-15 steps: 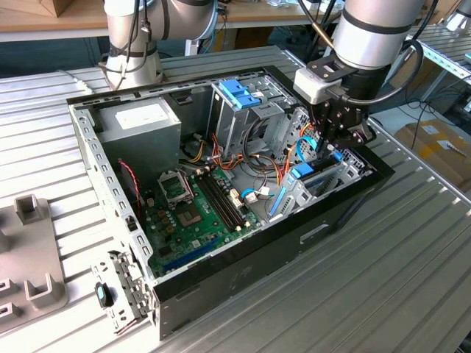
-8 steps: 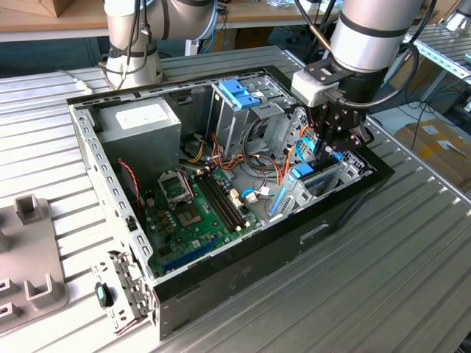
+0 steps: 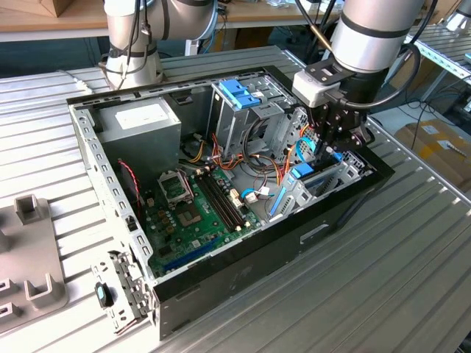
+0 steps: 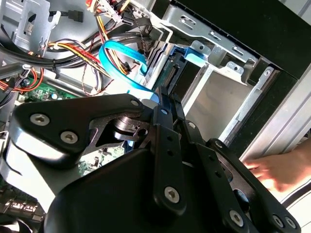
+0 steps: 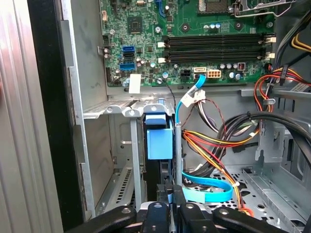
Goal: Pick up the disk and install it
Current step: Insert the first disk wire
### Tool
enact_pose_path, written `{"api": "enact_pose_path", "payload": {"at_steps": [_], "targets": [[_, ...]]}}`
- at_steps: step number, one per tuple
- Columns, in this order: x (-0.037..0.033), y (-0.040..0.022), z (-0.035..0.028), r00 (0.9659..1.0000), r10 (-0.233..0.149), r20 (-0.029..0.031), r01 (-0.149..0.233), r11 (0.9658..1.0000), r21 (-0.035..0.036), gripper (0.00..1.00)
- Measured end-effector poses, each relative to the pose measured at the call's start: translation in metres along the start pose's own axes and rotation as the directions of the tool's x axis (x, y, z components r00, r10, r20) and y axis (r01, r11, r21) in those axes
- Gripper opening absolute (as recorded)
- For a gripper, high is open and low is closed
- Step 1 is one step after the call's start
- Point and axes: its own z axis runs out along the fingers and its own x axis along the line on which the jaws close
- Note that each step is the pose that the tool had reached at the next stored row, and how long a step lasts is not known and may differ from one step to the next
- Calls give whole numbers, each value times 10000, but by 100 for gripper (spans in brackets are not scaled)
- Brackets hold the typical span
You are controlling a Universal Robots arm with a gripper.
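In the exterior view an open computer case [image 3: 243,283] lies on its side on a ribbed metal surface [image 3: 412,250], with the motherboard [image 3: 199,209] facing up. The arm reaches down into the corner of the case at the exterior view's right. There the gripper [image 3: 326,152] sits low among the sheet-metal walls of a drive bay [image 3: 333,178]. The disk [image 3: 302,173] stands on edge in that bay, its light blue carrier end just beside the gripper on the motherboard side. The tall drive cage [image 3: 243,114] with its blue bracket stands apart from them.

In the second wrist view one of the fingers [image 4: 165,116] runs up to the disk's dark edge, with the blue rail beyond it between the bay's metal walls. A blue flat cable [image 4: 114,53] loops just beside it. A blurred hand [image 4: 279,170] shows outside the case wall.

In the first wrist view the fingers are drawn close together with a sliver of blue rail between them — they appear to pinch the disk's near edge. The rest of the disk lies inside the slot, its blue end toward the motherboard.

The pick-up looks done and the install is in hand, with the disk already in the bay. How fully it is seated cannot be told. Finishing would call for a straight push along the slot, with no twist and the cables kept clear.
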Motion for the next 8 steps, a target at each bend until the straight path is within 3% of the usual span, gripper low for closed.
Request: {"api": "enact_pose_path", "payload": {"at_steps": [8], "targets": [[1, 16, 0, 10000, 2, 5, -2, 10000, 0, 16]]}}
